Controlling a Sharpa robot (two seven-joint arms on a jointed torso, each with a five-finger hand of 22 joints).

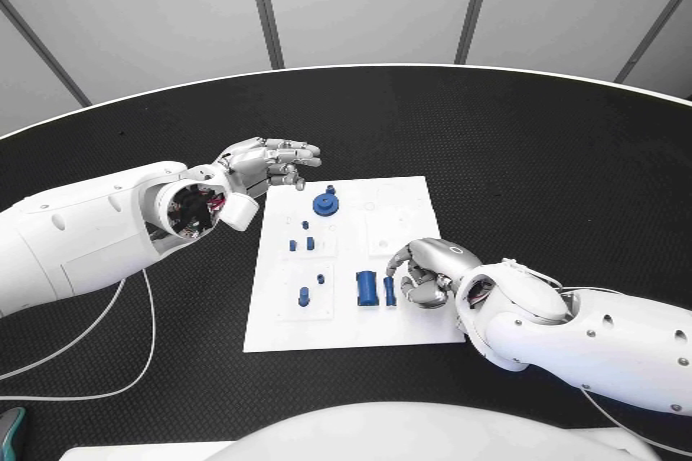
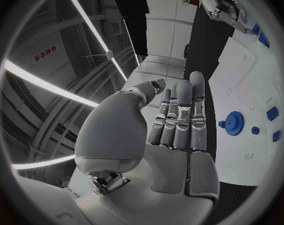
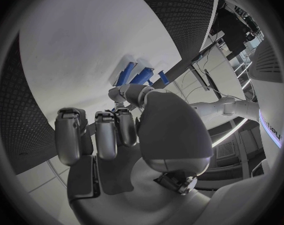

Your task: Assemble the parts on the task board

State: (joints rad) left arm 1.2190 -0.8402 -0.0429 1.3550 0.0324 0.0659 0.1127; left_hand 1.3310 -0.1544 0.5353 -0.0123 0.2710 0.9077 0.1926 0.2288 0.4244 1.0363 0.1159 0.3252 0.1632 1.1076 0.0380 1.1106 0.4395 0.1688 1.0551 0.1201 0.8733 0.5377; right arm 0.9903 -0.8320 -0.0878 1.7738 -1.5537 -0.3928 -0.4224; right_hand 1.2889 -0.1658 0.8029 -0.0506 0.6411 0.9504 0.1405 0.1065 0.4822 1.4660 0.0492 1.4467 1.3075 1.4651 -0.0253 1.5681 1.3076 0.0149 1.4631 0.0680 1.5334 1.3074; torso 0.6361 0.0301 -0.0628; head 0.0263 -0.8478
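Not far into this one, I'd say. The task board (image 1: 411, 196) sits in the middle of the table (image 1: 548, 161) and most of the blue parts stand upright on it. Going from my left: my left hand (image 1: 267, 164) hovers just off the board's far left corner, fingers held straight and close together, holding nothing and touching nothing. Just beside it on the board sits the blue gear (image 1: 327, 202), which looks seated on its spot, though I can't be sure. Below that are a few small blue pegs (image 1: 300, 245), and another small one (image 1: 304, 297) nearer my body. Then the bigger blue cylinder (image 1: 366, 287) with a thin blue pin (image 1: 389, 291) right beside it, both lying flat.

My right hand (image 1: 423, 269) hovers above the board right next to those two, fingers curled in toward the pin. I haven't pinched it and am not touching it.

So, my guess: nearly everything's left to do.
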